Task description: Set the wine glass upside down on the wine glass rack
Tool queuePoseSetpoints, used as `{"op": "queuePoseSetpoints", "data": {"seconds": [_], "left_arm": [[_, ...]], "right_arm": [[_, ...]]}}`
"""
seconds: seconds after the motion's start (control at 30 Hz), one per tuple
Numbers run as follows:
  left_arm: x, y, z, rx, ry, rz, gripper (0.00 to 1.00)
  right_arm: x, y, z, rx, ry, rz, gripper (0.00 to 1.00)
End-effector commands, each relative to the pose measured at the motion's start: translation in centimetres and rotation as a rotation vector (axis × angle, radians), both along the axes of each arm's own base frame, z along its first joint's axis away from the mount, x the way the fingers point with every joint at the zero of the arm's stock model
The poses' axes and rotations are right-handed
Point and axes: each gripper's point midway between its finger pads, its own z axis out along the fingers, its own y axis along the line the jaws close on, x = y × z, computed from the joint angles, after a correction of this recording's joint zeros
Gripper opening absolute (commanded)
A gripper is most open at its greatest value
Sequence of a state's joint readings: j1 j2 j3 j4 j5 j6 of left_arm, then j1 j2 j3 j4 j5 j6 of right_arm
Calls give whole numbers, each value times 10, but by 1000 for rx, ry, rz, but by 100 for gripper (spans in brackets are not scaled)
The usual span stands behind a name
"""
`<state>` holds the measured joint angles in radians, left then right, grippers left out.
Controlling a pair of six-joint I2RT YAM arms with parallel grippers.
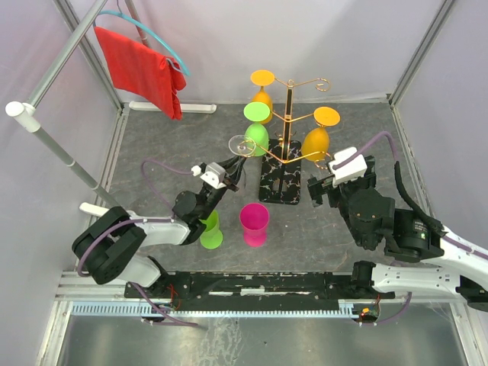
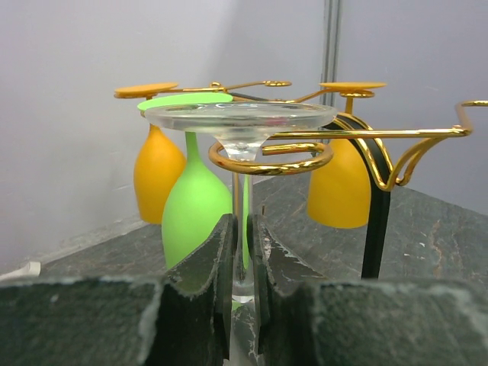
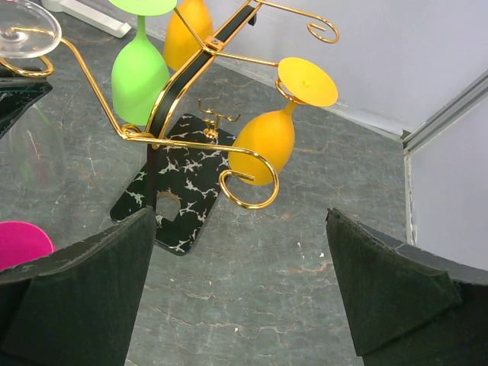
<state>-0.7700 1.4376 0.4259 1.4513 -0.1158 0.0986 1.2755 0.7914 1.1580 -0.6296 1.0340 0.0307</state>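
At the near left arm of the wine glass rack [image 1: 288,114]: one clear wine glass [image 2: 240,116], inverted, foot uppermost, its stem pinched in the narrow grip of my left gripper [image 2: 242,229]. The gold curl [image 2: 271,162] of that arm rings the stem just under the foot; whether foot and wire touch, I cannot tell. Bowl: below my fingers, mostly hidden. Neighbours: green hung glass [image 2: 197,210] close behind on the far side, orange hung glass [image 2: 158,175] beyond it; magenta cup [image 1: 254,223] on the table [image 1: 320,236], near side, well apart. My right gripper [image 3: 240,229]: jaws wide, holding nothing, hovering right of the marble base [image 3: 179,206]. Step in hand, as I judge it: seating the glass. To do it well: lower straight until the foot bears evenly on the curl; keep the stem upright and centred in the loop; leave the green glass unnudged; open a little first, then draw back to the near side clear of the bowl.
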Motion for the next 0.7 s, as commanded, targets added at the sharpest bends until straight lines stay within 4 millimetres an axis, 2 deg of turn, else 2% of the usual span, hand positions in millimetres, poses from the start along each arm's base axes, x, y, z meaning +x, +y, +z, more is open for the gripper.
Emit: {"op": "queuePoseSetpoints", "data": {"seconds": [0.0,0.2,0.33,0.5,0.57,0.67], "left_arm": [[-22,2,39,-12,-186,-43,3],[-34,-13,36,41,-238,-135,9],[-33,-18,32,45,-229,-149,13],[-27,-14,30,28,-201,-120,52],[-27,-11,31,23,-195,-108,60],[-29,-7,33,31,-187,-101,66]], "right_arm": [[0,-4,13,57,-15,-22,100],[0,-5,10,50,-14,-28,100],[0,-5,9,50,-14,-28,100],[0,-6,10,49,-11,-34,100],[0,-6,9,49,-9,-38,100],[0,-5,9,48,-8,-37,100]]}}
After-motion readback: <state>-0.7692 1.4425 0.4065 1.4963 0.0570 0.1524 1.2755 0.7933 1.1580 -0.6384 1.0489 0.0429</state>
